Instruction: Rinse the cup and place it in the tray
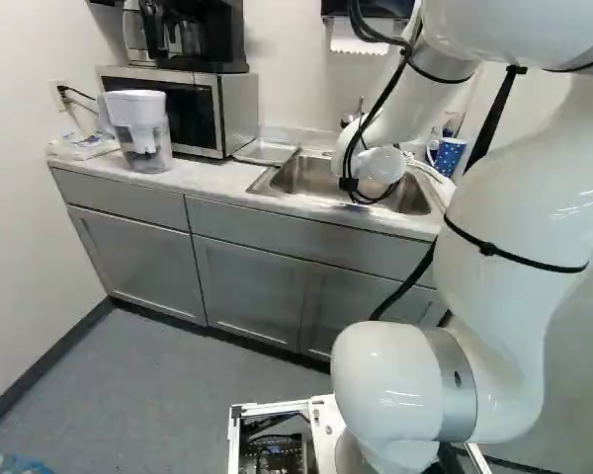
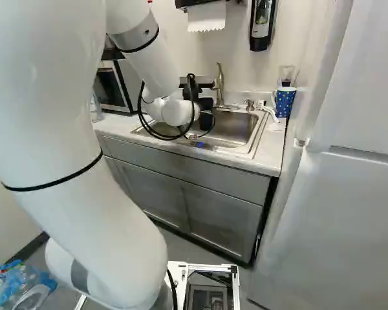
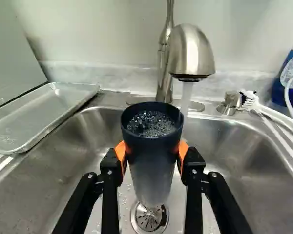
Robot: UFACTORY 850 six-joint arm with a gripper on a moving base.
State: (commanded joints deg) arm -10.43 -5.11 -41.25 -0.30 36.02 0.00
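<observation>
Two fingers of the gripper (image 2: 194,95) were clamped on the dark cup (image 3: 152,165) between them, above the sink (image 3: 241,163), while water (image 3: 186,95) ran from the faucet (image 3: 190,53) just ahead.

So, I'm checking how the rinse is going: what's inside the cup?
Bubbles show inside the cup; whatever lies beneath is covered by them and cannot be seen.

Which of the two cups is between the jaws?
The plain, dark-rimmed cup above the drain; the other, a dotted blue mug, stands on the counter.
</observation>
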